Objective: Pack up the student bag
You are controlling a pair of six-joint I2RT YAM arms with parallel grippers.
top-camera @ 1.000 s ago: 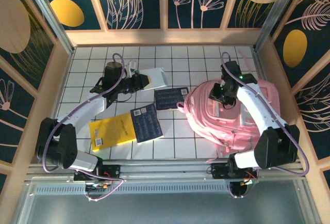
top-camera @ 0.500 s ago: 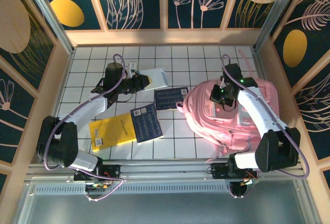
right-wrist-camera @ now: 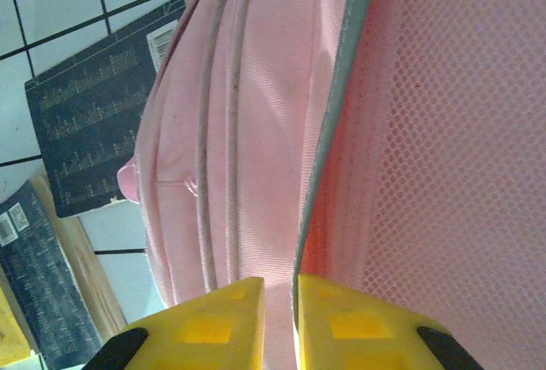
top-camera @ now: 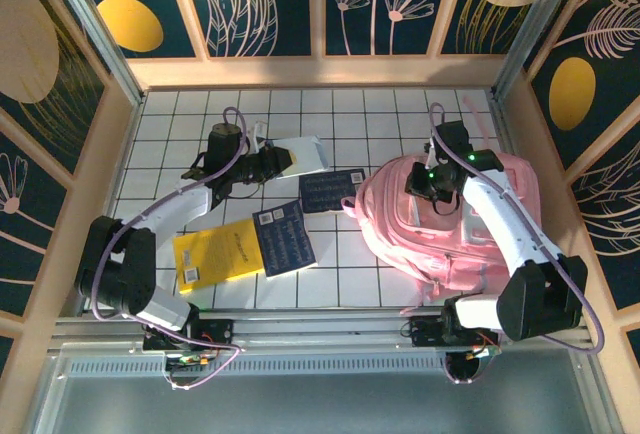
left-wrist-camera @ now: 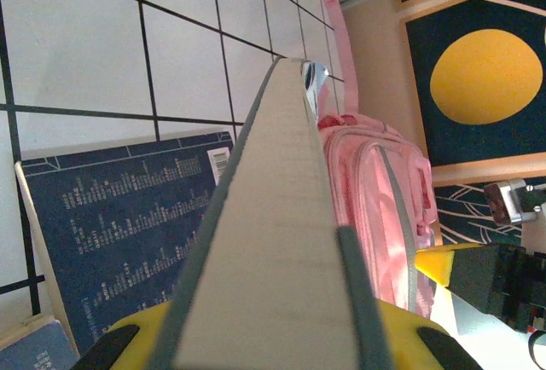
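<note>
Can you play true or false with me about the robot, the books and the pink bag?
1. The left hand holds a white book. True.
2. The yellow book is inside the pink bag. False: it lies flat on the table, away from the bag.
3. The right hand is closing on the bag's fabric. True.
4. Both hands are on the bag. False: the left hand is over the table with its book.
5. A dark blue book lies next to the yellow book. True.
</note>
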